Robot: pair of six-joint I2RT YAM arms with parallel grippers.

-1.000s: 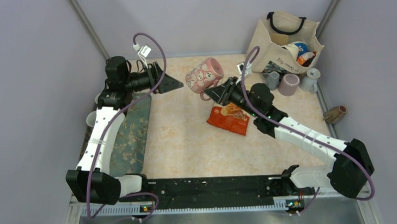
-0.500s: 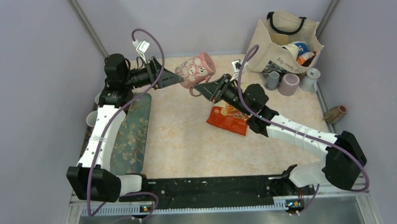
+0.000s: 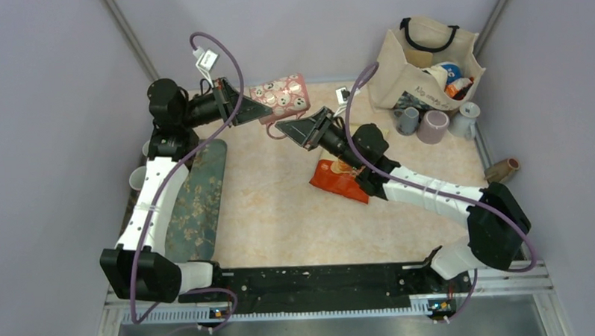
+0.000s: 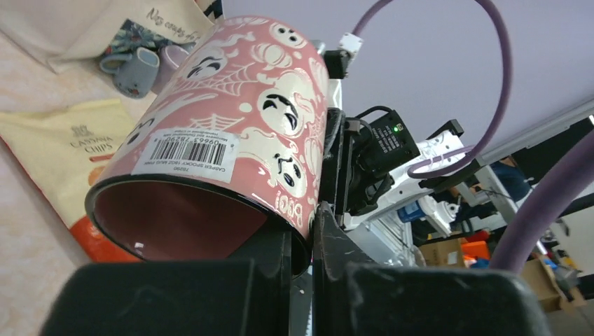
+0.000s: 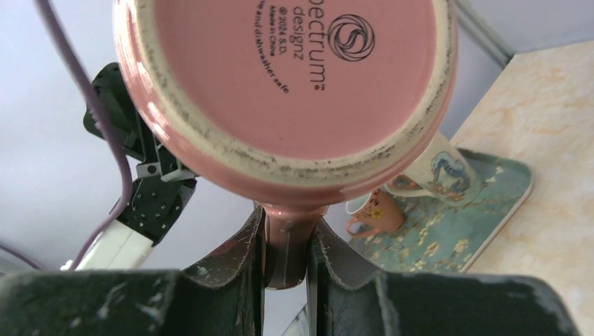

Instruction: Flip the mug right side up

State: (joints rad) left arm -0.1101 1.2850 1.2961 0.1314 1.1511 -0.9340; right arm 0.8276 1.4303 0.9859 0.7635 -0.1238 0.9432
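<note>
The pink mug (image 3: 281, 96) with ghost prints hangs in the air on its side at the back middle, mouth toward the left arm, base toward the right arm. My left gripper (image 3: 259, 112) is shut on the mug's rim; in the left wrist view one finger sits inside the mouth and one outside the mug (image 4: 231, 119), with the left gripper (image 4: 301, 234) pinching the wall. My right gripper (image 3: 284, 126) is shut on the handle below the mug. The right wrist view shows the mug base (image 5: 287, 77) overhead and the right gripper (image 5: 286, 241) clamping the handle.
An orange chip bag (image 3: 343, 177) lies under the right arm. A canvas tote bag (image 3: 425, 55) stands at the back right with small mugs (image 3: 433, 126) beside it. A floral tray (image 3: 198, 197) lies on the left, holding cups (image 5: 375, 213). A brown cup (image 3: 502, 171) lies at the right edge.
The right arm carried the mug leftward and turned it level. The left gripper, open a second ago, closed on the mug's rim.
</note>
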